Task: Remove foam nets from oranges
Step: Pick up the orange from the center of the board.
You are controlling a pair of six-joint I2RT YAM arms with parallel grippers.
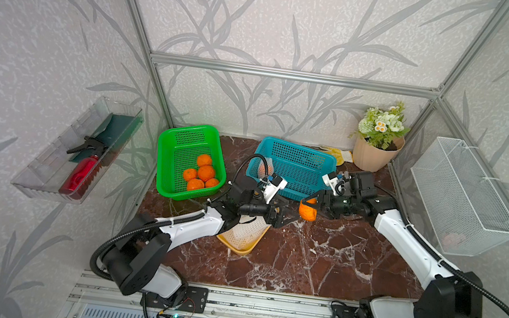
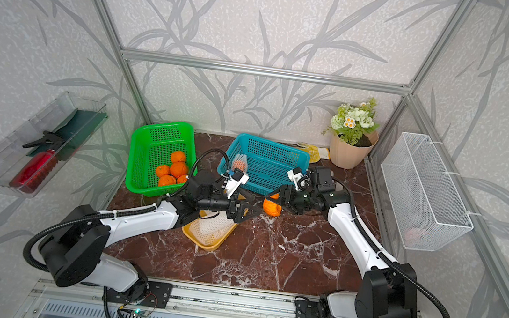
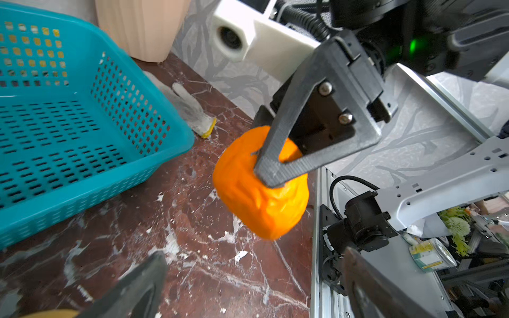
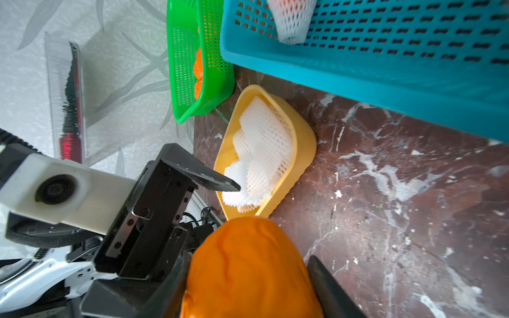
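Nearest the robot, foam nets (image 1: pixel 248 232) lie heaped in the yellow tray (image 1: pixel 236 248), in front of the left corner of the teal basket (image 1: pixel 298 148). Just before that basket's front wall the orange (image 1: pixel 306 214) shows bare skin, clamped between the right gripper (image 1: pixel 308 204) fingers. It looks ready to be stowed: carry it level and lower it into the green basket (image 1: pixel 160 160), left of the teal one, among the five bare oranges (image 1: pixel 203 173) before letting go. One netted orange (image 2: pixel 239 163) sits inside the teal basket. The left gripper (image 1: pixel 289 216), fingers spread wide and empty, points at the held fruit. Both forearms reach forward and inward
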